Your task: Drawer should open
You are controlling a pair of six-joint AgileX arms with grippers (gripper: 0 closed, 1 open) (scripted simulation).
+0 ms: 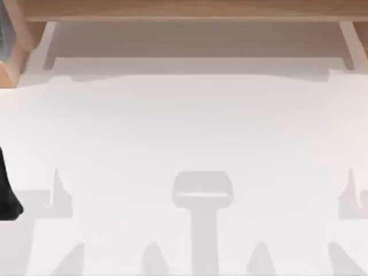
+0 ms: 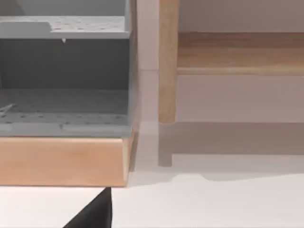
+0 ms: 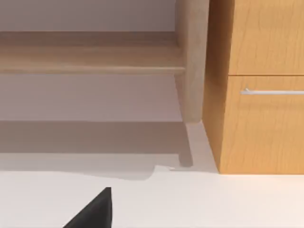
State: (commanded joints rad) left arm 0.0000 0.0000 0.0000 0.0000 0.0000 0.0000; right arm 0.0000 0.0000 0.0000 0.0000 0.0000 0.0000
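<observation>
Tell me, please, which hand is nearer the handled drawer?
Likely right. The right hand faces the drawer close ahead, apart from it; the left hand sits at the table's left edge, facing a grey shelf unit.

The drawer and its handle are cut off by the picture edge, just beyond the right jaws.

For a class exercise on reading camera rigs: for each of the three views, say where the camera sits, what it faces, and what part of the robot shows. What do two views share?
Top view: above, looking down on the white table; left arm at the left edge.
Left wrist view: on the left arm, facing a grey shelf unit; dark fingertip.
Right wrist view: on the right arm, facing the drawer with handle.
Both wrist views share the wooden shelf.
</observation>
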